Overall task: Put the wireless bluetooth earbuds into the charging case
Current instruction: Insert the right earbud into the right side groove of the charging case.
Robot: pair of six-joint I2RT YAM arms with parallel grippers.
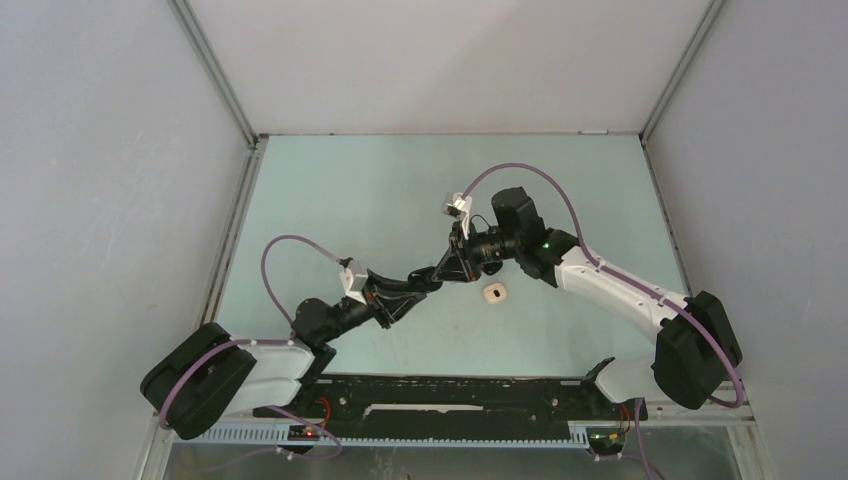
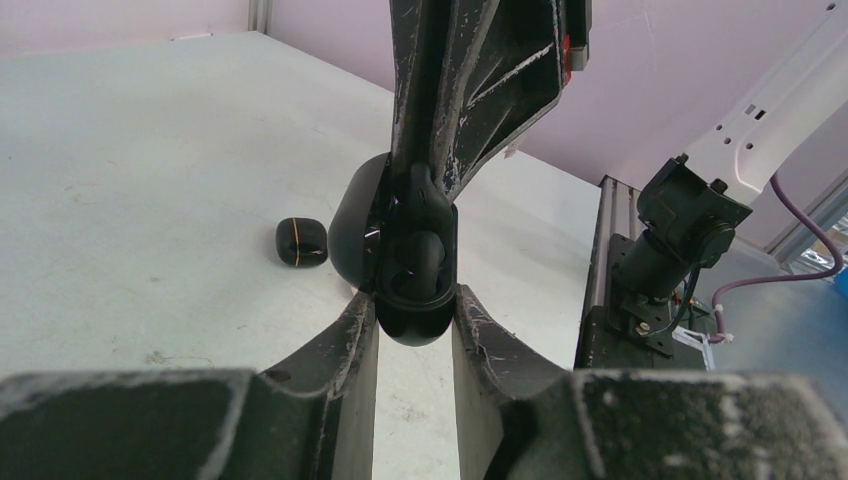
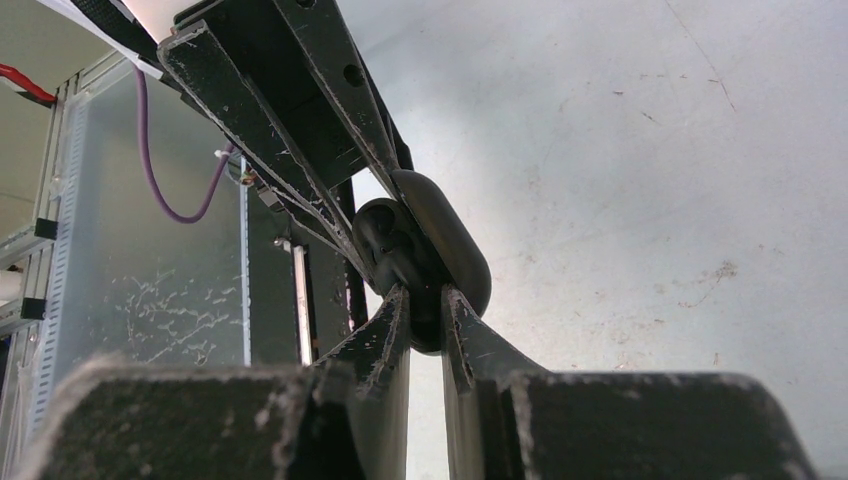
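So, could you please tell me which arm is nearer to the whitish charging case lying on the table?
Right. The right arm passes close beyond the whitish charging case; the left arm reaches in from farther left and stops short of the case.

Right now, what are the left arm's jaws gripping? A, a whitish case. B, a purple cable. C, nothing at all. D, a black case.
D: in the left wrist view the left jaws stand clamped on either side of the rounded black case.
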